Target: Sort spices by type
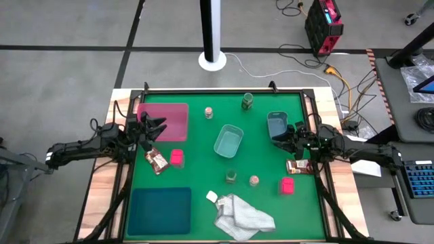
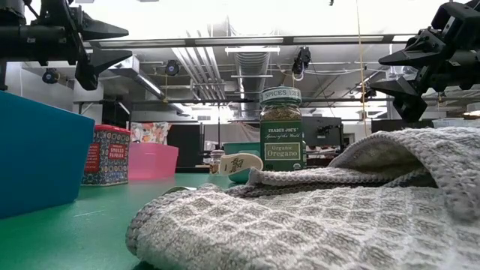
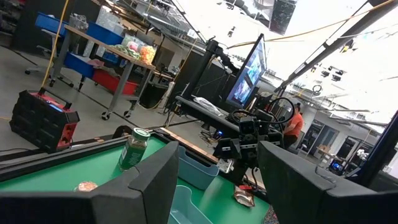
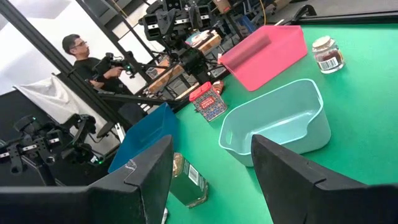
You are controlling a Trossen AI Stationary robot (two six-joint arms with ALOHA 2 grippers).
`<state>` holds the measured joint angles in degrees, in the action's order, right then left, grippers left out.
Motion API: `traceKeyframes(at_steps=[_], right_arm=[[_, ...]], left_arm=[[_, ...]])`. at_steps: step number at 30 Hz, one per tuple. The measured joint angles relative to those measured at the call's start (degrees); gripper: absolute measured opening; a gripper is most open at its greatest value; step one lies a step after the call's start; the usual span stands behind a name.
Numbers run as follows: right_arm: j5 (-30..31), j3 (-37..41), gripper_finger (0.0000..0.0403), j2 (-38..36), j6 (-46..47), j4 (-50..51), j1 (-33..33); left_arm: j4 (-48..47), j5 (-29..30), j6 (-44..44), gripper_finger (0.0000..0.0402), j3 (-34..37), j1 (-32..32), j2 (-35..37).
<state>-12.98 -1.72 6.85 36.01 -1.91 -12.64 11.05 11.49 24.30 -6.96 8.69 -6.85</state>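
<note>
Closest to my low camera is the white-grey cloth [image 2: 330,217], heaped across the near edge of the green table [image 1: 203,152], with a dark green jar of oregano [image 2: 280,129] standing just behind it. From above I see both arms held over the side edges, leaving the table's middle free.

My left gripper [image 1: 154,129] hovers at the left, over the near corner of the pink tray [image 1: 165,120], fingers parted and empty. A brown sachet [image 1: 156,161] and a pink block [image 1: 177,158] lie just beside each other on the mat, near and inward of those fingertips, not touching them.

My right gripper [image 1: 285,140] hangs at the right, fingers also apart with nothing between them, over the near end of the grey-blue tub [image 1: 277,124]. The second sachet [image 1: 298,167] lies beneath that wrist, the other pink block [image 1: 287,185] nearer the front.

A pale teal tub [image 1: 228,141] fills the centre. Tan-topped jars sit at [image 1: 209,112] and [image 1: 254,180], green ones at [image 1: 247,102] and [image 1: 231,176]. The teal tray [image 1: 160,210] takes the front left corner.
</note>
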Motion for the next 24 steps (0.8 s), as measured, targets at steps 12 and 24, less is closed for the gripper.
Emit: traceKeyframes(at_steps=[12, 24], right_arm=[[0.0, 0.0, 0.0206, 0.0, 0.0, 0.0, 0.0], [4.4, -3.8, 0.0206, 1.4, 10.0, -14.5, 0.4]], left_arm=[[0.0, 0.0, 0.0, 0.0204, 0.0, 0.0, 0.0], [0.9, 4.3, 0.7, 0.0204, 0.0, 0.0, 0.0]])
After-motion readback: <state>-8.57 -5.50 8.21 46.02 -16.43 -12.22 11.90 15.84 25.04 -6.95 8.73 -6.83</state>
